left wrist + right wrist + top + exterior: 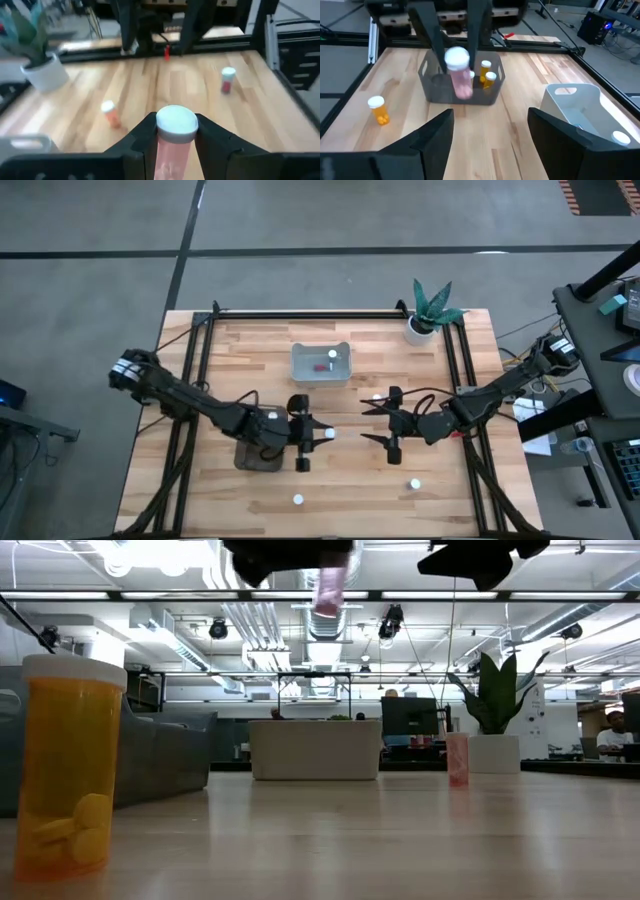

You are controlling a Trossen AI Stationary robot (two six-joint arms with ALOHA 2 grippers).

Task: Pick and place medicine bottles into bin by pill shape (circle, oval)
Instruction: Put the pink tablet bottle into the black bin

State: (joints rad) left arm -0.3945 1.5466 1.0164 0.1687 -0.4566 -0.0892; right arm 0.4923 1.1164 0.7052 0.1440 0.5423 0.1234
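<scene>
My left gripper [312, 434] hangs over the table's middle, shut on a pink medicine bottle [174, 150] with a white cap [328, 434]. In the low view the bottle [330, 585] shows high above the table. My right gripper [368, 425] faces it from the right, open wide [490, 125] with nothing between its fingers. Loose bottles stand upright on the table: an orange one [377, 110], a pink one [227, 80] and a clear one [110, 114] with red contents. The dark bin [462, 92] holds orange bottles. The white bin [580, 110] holds two bottles [620, 137]. My left gripper pinches the pink bottle's body just behind the cap [172, 142] between its two fingers. The fingers come nearly level from the table's left, and the bottle hangs roughly upright across them. Its cap [176, 122] points up. The bottle is lifted clear of the table.
A white plant pot [420, 328] stands at the far right corner. A black frame rail [310, 314] runs along the far edge. Two bottles [298, 500] [414, 483] stand near the front edge. The dark bin [258, 455] sits below my left arm.
</scene>
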